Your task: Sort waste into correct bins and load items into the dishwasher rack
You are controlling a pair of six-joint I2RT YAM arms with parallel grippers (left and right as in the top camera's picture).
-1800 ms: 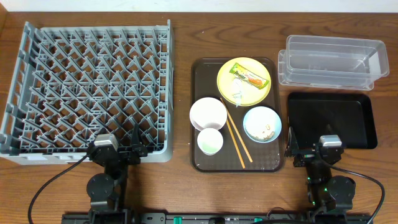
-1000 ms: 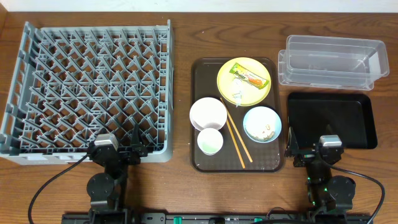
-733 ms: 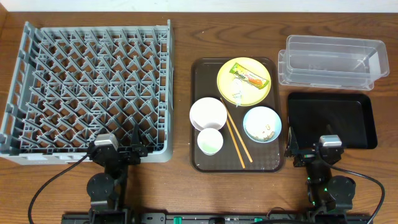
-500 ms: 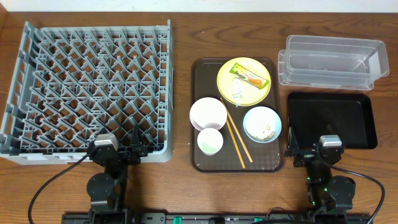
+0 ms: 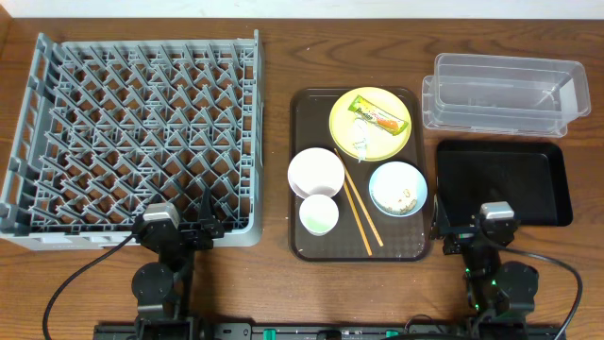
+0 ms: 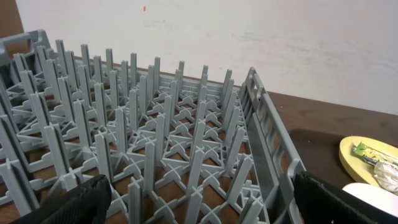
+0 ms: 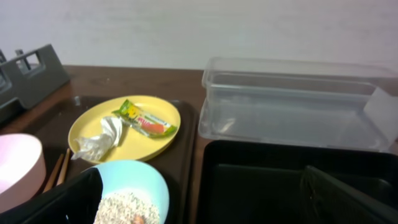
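The grey-blue dishwasher rack (image 5: 132, 132) fills the left, its pegs (image 6: 155, 130) bare. On the brown serving tray (image 5: 304, 104) a yellow plate (image 5: 392, 142) carries the snack wrapper (image 5: 379, 115) and crumpled tissue (image 5: 357, 144). Below it lie a white bowl (image 5: 315, 172), a small cup (image 5: 319, 215), wooden chopsticks (image 5: 357, 212) and a light blue bowl (image 5: 397, 187) holding rice scraps (image 7: 121, 208). At the right stand the clear tub (image 5: 505, 93) and black tray (image 5: 505, 182). My left gripper (image 5: 179, 223) is open over the rack's near edge. My right gripper (image 5: 469, 225) is open, straddling the black tray's near left corner.
The rack's right wall (image 6: 267, 143) runs close beside the serving tray. The clear tub (image 7: 292, 102) sits directly behind the black tray (image 7: 267, 174). Bare wooden table (image 5: 274, 57) shows between the rack and the serving tray and along the front edge.
My right gripper has shifted very slightly to the left. The left arm and all the objects stay where they were.
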